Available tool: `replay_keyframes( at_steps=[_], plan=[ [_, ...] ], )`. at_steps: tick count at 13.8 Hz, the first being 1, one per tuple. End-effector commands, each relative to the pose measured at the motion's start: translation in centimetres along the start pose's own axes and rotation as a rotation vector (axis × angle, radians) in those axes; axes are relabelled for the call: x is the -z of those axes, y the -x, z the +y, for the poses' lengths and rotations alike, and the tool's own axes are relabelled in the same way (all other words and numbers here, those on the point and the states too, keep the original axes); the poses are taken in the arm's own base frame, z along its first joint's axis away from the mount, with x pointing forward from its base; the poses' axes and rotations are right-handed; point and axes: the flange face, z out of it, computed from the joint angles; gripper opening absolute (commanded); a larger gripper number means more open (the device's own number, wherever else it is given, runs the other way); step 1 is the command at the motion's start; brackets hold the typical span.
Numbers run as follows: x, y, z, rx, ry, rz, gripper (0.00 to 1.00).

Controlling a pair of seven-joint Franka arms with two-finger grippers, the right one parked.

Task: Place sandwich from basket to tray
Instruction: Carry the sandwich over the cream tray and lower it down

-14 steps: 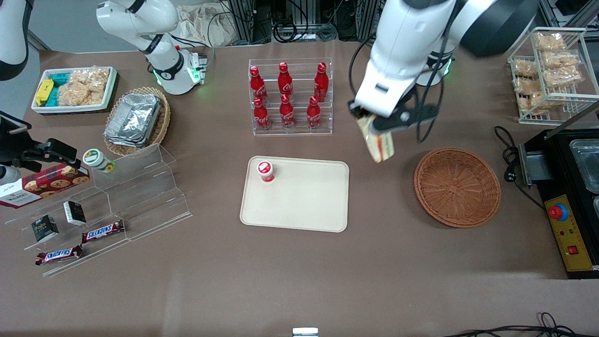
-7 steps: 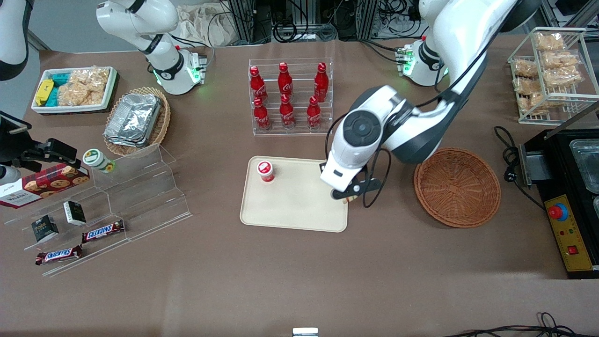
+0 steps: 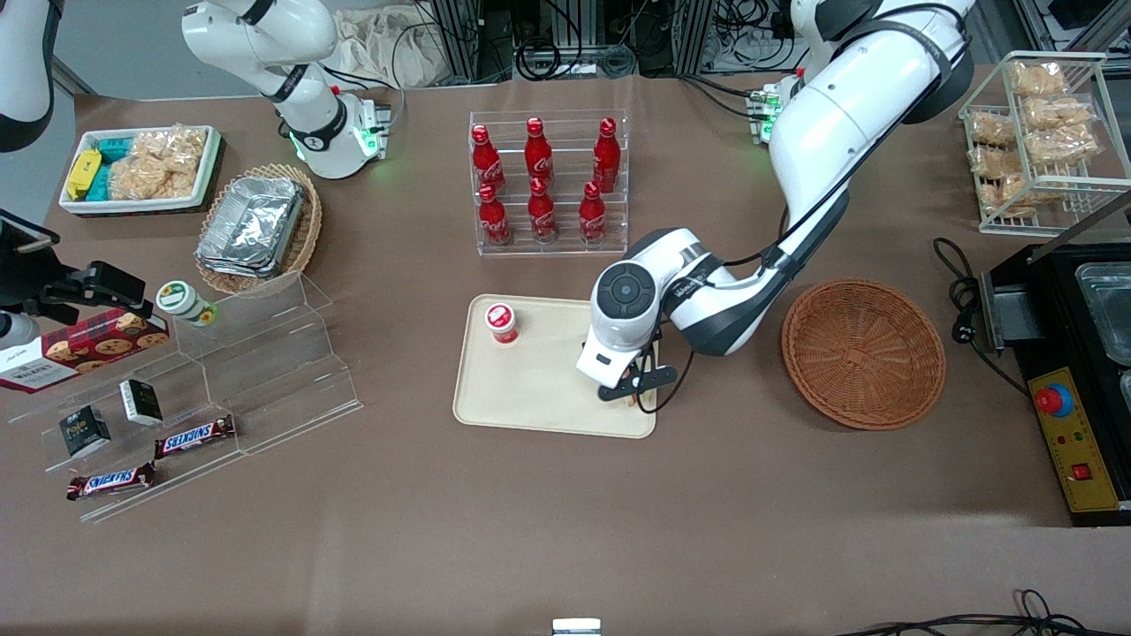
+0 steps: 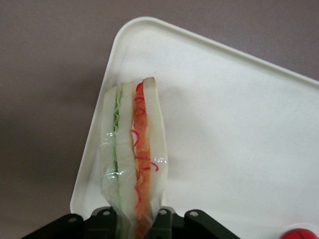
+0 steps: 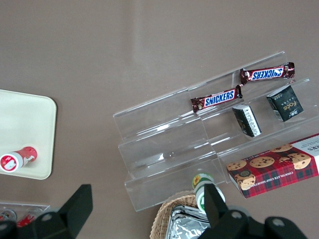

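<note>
While the working arm reaches low over the cream-beige rectangular plastic tray point(image 3: 539, 389), the following is noted:

Gripper: the left arm's black two-finger gripper point(image 3: 631, 394) sits over the tray's corner nearest the front camera and nearest the basket.
Jaws: closed onto the triangular white-bread sandwich point(image 4: 132, 159) — gripped at one end, with the wedge projecting out from the fingers.
Sandwich: wrapped in clear film, with green and orange-red filling layers showing edge-on; it lies over the tray's rounded corner point(image 4: 134, 30). Whether it touches the tray cannot be told.
Tray: flat on the brown surface point(image 3: 565, 530), with a small red-and-white capped bottle point(image 3: 502, 322) standing in the corner toward the parked arm and farther from the camera — well apart from the gripper.
Basket: the round reddish-brown woven wicker basket point(image 3: 863, 353) rests beside the tray, toward the working arm's end.
</note>
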Motion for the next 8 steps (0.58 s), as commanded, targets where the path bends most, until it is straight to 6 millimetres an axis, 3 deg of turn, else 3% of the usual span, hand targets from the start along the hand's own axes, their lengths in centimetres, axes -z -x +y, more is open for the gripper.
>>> replay_keyframes(
  at_steps=[1, 3, 5, 6, 8],
  plan=[
    [-0.3, -0.2, 0.6, 0.009, 0.002, 0.029, 0.23],
    [-0.9, -0.3, 0.6, 0.010, 0.007, 0.024, 0.36],
    [-1.4, -0.4, 0.6, 0.012, 0.010, 0.021, 0.69],
    [-1.4, -0.9, 0.4, 0.020, 0.007, 0.025, 0.96],
    [-0.1, -1.4, 0.2, 0.067, 0.019, 0.039, 1.00]
  ],
)
